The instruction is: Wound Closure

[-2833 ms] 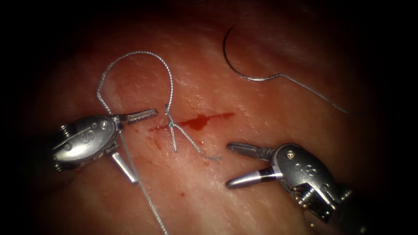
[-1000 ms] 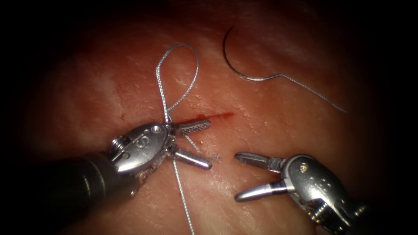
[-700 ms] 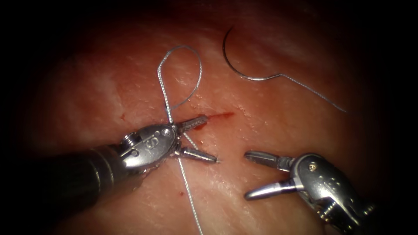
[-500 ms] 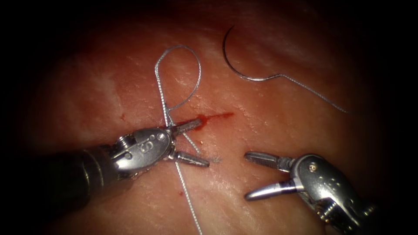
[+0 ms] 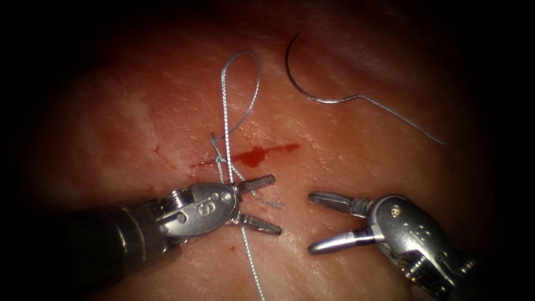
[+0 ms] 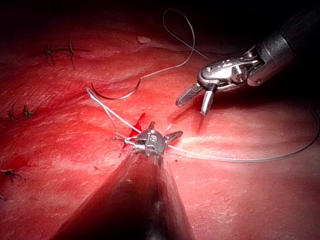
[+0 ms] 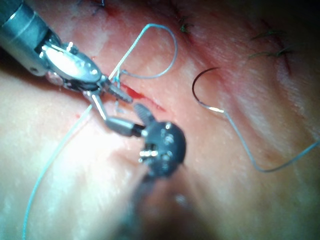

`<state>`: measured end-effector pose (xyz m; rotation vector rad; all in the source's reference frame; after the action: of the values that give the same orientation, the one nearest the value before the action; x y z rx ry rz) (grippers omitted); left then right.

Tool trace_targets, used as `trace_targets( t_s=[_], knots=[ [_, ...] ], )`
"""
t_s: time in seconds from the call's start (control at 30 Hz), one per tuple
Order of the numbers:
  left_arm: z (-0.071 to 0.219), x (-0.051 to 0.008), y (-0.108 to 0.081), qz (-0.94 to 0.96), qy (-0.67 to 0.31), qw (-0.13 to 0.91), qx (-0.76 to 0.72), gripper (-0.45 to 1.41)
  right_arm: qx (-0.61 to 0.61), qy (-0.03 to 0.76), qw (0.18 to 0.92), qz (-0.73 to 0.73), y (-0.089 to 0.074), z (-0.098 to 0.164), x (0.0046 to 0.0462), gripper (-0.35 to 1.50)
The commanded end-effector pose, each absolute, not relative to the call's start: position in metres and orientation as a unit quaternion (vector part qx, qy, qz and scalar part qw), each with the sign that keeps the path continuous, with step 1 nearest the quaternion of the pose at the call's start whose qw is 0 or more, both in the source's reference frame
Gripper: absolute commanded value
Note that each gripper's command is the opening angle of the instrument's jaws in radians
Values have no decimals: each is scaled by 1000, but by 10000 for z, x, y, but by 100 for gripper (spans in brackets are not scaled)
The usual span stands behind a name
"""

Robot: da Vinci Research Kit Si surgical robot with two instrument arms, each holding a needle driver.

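We take the cut [image 5: 251, 156] as our landmark: a short slit in the tissue [image 5: 345, 167] with a pool of red fluid [image 5: 253, 158] at its middle. The edges to the right of that pool lie unjoined, so by our reading the closure here is at an early stage.

One stitch of thread [image 5: 225, 111] is in place at the left end of the cut, where the strands cross just above the slit and rise into a narrow loop beyond it. A long strand runs from that crossing down past the cut and away, and a short frayed tail [image 5: 266, 200] lies just below the cut. We judge the knot at this stitch loose, not yet tightened down; further stitches would be needed for the open stretch.

The needle [image 5: 304, 78] lies free on the tissue, above and to the right of the cut, well apart from it, with no part of its curve buried. Its own thread trails off farther right.

Our left tool [image 5: 270, 202] sits just below the cut with its jaws parted, straddling the short tail near the long strand; we see it gripping nothing. Our right tool [image 5: 312, 222] rests below and to the right of the cut, jaws spread wide and empty, near the tail's end but apart from it.

In the left wrist view, older finished stitches [image 6: 60, 52] sit in the tissue far from this cut.
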<state>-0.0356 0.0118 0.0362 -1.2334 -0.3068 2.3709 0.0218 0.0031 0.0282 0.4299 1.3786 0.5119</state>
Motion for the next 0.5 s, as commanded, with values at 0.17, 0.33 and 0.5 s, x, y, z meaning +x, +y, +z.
trace_targets(
  t_s=[0.17, 0.33, 0.5],
  knots=[
    [377, -359, 118, 865, -104, 208, -445, -10, 195, 625, 720, 230, 35, 287, 227, 128],
    [367, -354, 117, 875, -80, 160, -451, -45, 194, 625, 720, 230, 37, 289, 226, 128],
    [348, -348, 120, 871, -70, 156, -461, -45, 192, 625, 721, 231, 40, 295, 226, 126]
  ],
)
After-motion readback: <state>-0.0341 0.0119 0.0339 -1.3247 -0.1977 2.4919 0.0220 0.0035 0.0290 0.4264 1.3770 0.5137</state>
